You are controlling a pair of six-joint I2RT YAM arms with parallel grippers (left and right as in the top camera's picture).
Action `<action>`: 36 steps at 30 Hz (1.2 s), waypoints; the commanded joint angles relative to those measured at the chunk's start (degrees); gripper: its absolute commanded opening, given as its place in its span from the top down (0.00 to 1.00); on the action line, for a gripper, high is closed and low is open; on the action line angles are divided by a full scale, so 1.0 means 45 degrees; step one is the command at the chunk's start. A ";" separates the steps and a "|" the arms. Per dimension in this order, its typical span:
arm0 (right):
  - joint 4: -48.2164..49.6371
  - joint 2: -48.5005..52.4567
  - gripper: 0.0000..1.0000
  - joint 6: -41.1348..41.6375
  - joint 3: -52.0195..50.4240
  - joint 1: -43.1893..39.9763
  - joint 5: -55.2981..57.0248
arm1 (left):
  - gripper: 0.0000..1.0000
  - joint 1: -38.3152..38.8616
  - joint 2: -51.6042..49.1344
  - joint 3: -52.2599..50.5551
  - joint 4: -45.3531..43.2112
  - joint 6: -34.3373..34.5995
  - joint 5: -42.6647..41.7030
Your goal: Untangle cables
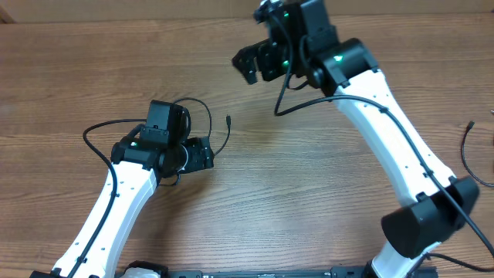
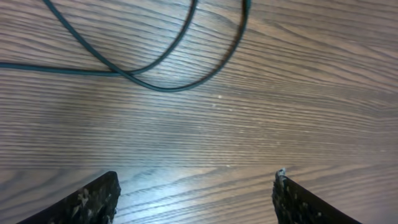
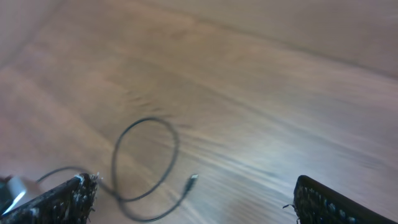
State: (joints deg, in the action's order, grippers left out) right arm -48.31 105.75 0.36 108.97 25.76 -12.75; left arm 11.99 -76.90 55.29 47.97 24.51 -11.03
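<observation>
Two claws, both spread wide and both empty: the left claw hangs low over the counter with nothing between its fingers, and the right claw sits well off beyond it. This reads as a moment between grips. The cable lies loose on the wood just ahead of the left claw, two strands meeting or crossing there, so I'd call the untangling unfinished. Seen from the right claw, it curls into a loop ahead, with the plug just beside it. The next move likely needs one claw lowered onto a single strand near that crossing, a fiddly pinch on thin cord lying flat. A second cable lies well apart, out past the right arm. The left arm covers part of the loop and could snag it.
</observation>
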 commanded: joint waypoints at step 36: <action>-0.0257 -0.4949 0.00 -0.0083 0.0204 -0.2016 0.0792 | 0.32 0.0005 -0.0301 0.0160 0.0709 0.8869 0.3254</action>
State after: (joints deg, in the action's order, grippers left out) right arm -49.69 83.57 0.01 109.49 16.91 -7.31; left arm 11.99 -77.01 55.31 51.94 53.25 -0.45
